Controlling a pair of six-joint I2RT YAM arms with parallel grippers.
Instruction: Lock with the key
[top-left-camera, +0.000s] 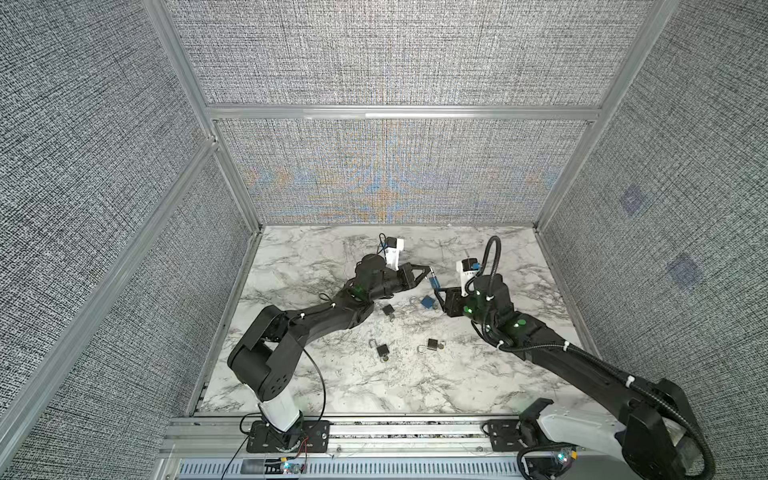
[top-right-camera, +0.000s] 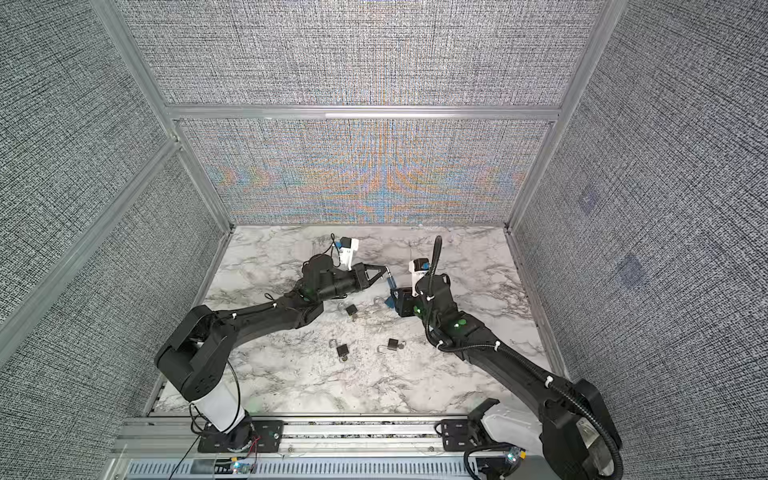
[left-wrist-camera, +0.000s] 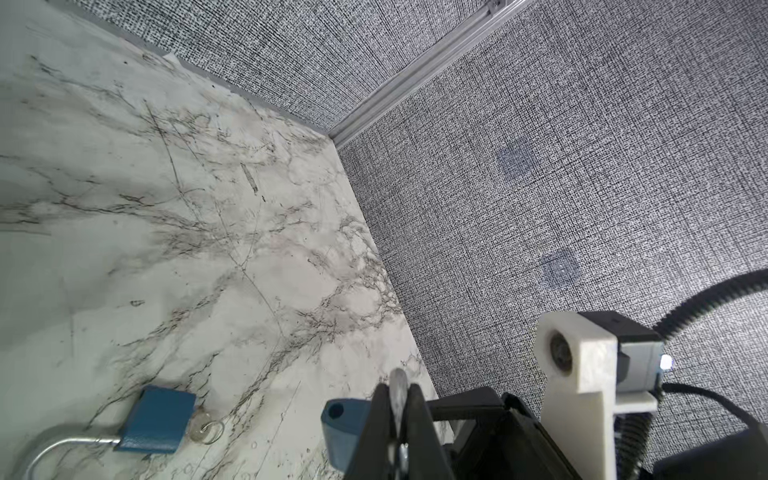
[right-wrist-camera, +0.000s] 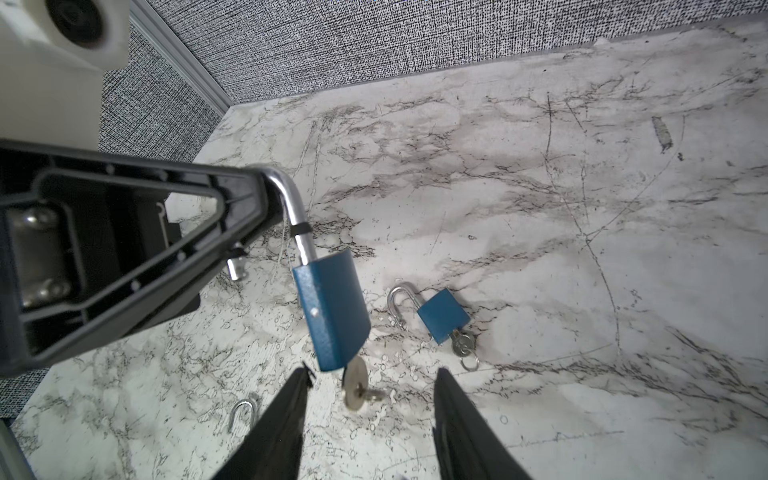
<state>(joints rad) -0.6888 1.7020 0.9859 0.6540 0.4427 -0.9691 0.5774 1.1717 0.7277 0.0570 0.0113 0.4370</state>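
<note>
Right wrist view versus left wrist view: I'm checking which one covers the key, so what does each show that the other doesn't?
Only the right wrist view: the key in the hanging blue padlock, between the right hand's open fingers. Only the left wrist view: the right arm's white camera mount. Both: the left hand shut on that padlock's shackle, and a second blue padlock lying on the marble table.

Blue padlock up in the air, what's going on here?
The left gripper holds the blue padlock up by its open shackle, a key in its underside. The right gripper is close to the key, jaws apart, not gripping it. A second blue padlock, open, and three black padlocks lie on the table.
</note>
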